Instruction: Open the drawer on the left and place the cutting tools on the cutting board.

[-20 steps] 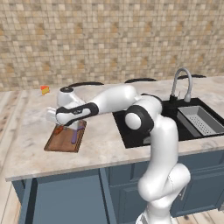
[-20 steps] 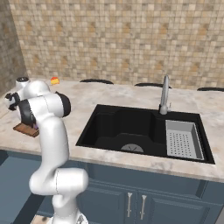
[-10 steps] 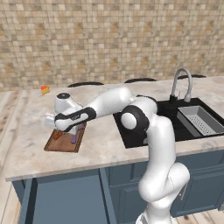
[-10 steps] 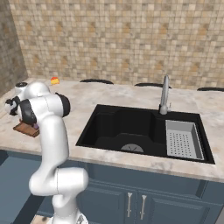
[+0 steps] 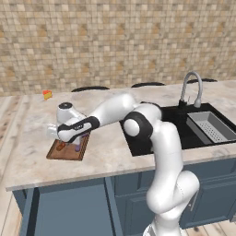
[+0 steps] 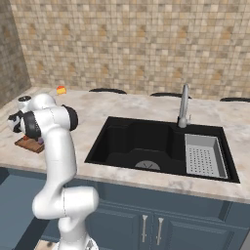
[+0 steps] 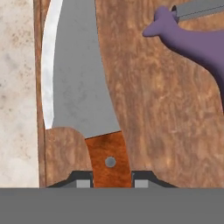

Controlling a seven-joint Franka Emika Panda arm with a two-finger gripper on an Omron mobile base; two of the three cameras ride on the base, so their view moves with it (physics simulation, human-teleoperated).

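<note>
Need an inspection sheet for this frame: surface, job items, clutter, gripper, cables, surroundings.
Surface: marble counter.
Job's things: knife flat on the cutting board, blade along the board's edge; purple peeler beside it on the same board. Drawer: open and empty.
Clutter: small orange wedge near the wall.
Gripper: gripper low over the board, fingertips either side of the knife handle; grip cannot be told.
Cables: nothing seen.
Surroundings: black sink, grey strainer basket, faucet, tiled wall.

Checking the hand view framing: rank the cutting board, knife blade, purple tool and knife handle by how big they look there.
1. cutting board, runs past the frame
2. knife blade
3. purple tool, cut off at the frame edge, so unsure against the blade
4. knife handle, partly hidden below
</note>
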